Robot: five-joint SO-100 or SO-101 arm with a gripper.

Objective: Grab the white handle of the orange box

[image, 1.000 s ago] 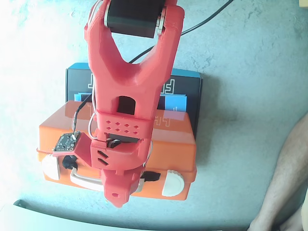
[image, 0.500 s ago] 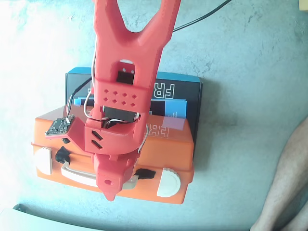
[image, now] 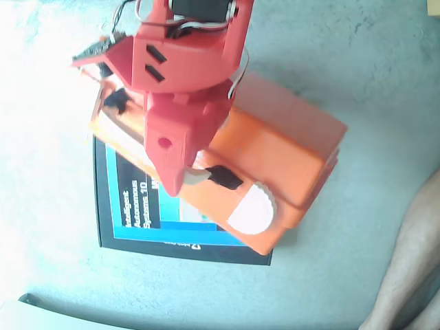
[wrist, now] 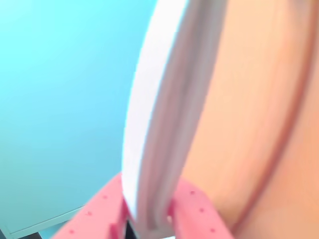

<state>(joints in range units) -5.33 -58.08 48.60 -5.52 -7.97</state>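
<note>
My gripper (wrist: 148, 221) is squeezed shut on the white handle (wrist: 164, 114), which sits right between my two red fingers (wrist: 197, 211). The orange box (image: 289, 148) hangs tilted from it, over the black-and-blue cardboard box (image: 137, 213).

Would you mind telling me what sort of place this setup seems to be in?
Probably an informal home or hobby space, not a factory: a rough grey concrete-like floor, a person's bare leg at the edge, and a red 3D-printed arm over an orange box.
</note>
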